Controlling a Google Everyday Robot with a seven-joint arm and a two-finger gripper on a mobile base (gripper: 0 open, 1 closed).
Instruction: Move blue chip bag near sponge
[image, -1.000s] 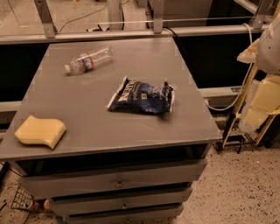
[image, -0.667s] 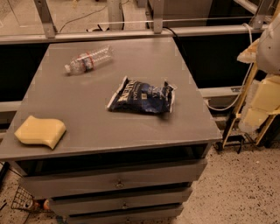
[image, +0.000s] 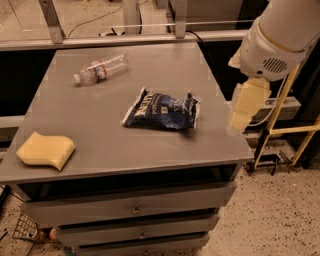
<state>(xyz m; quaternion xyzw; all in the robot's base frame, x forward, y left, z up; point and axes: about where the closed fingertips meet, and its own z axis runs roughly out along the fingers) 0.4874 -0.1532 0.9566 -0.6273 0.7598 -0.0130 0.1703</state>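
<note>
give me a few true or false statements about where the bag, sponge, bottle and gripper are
1. The blue chip bag lies flat near the middle of the table. True.
2. The sponge touches the bag. False: it sits apart, at the table's front left corner.
3. The water bottle stands upright. False: it lies on its side near the back.
4. The gripper is by the table's right edge, clear of the bag. True.

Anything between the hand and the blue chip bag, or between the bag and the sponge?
Nothing visible. The hand hangs by the table edge beside the blue chip bag; only table separates bag and sponge. The water bottle lies farther back.
</note>
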